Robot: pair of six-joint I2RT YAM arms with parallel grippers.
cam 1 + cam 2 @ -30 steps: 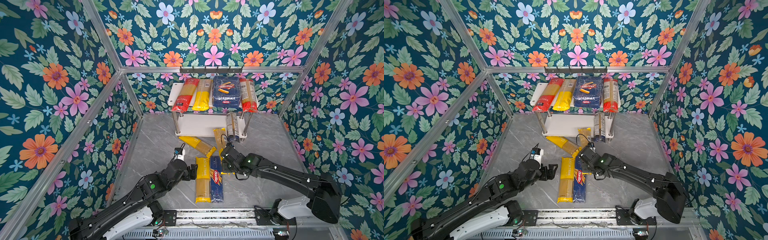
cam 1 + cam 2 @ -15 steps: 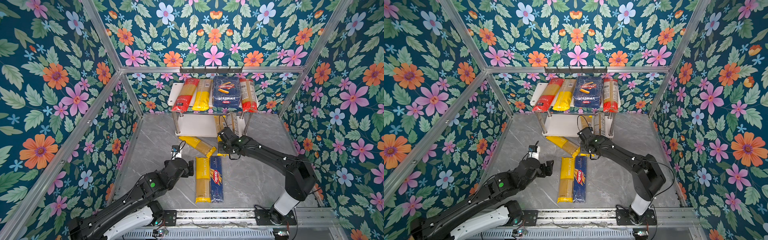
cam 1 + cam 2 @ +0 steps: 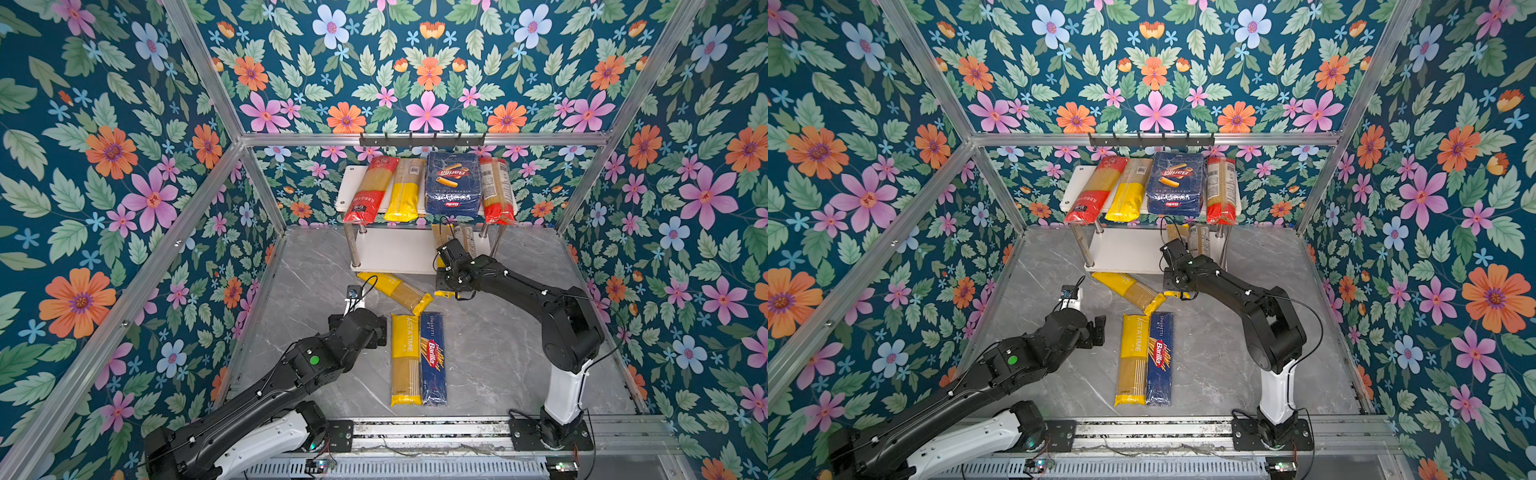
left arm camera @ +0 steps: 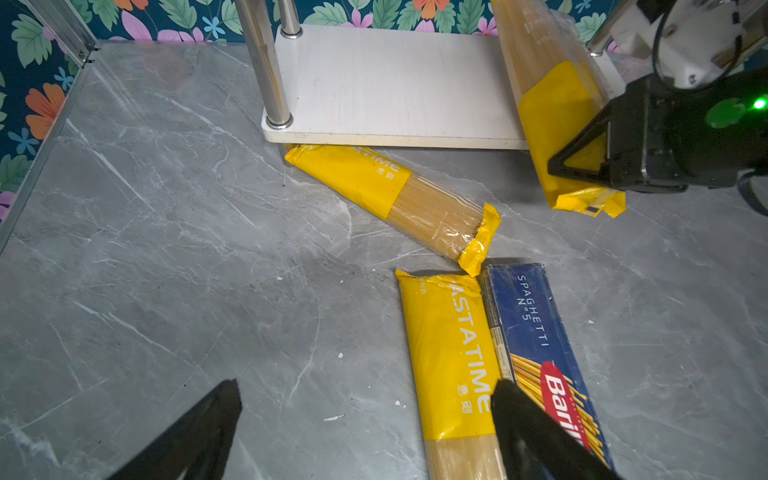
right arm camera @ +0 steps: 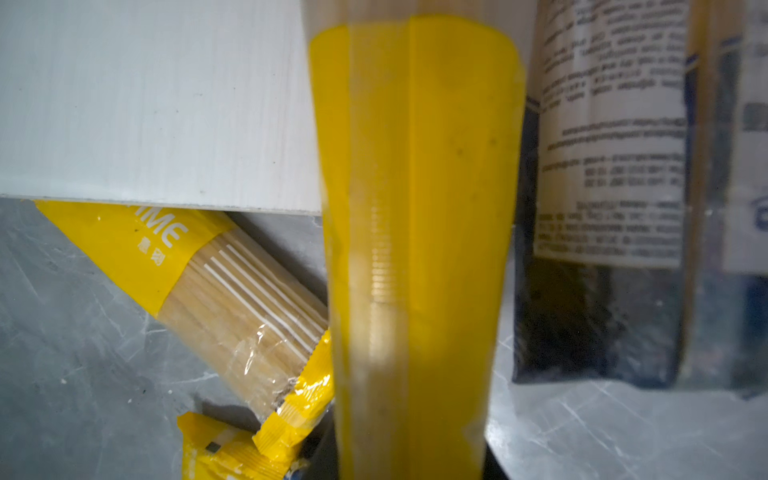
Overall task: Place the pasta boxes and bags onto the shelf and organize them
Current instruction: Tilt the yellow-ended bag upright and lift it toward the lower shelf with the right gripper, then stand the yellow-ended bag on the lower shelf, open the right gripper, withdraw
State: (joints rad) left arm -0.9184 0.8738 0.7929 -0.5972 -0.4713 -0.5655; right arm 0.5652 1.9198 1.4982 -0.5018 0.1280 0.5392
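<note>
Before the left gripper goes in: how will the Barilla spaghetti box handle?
Barilla spaghetti box looks like rigid cardboard with crisp edges, so probably stiff. Flat-sided, so it shouldn't roll. It lies against the yellow-ended bag, so a push may drag that along.

Bright, even light; blurred right-wrist close-up.

Left gripper [image 4: 365,405] hangs wide open, arm bent low; right gripper [image 3: 441,269] is clamped tight, arm stretched forward.
</note>
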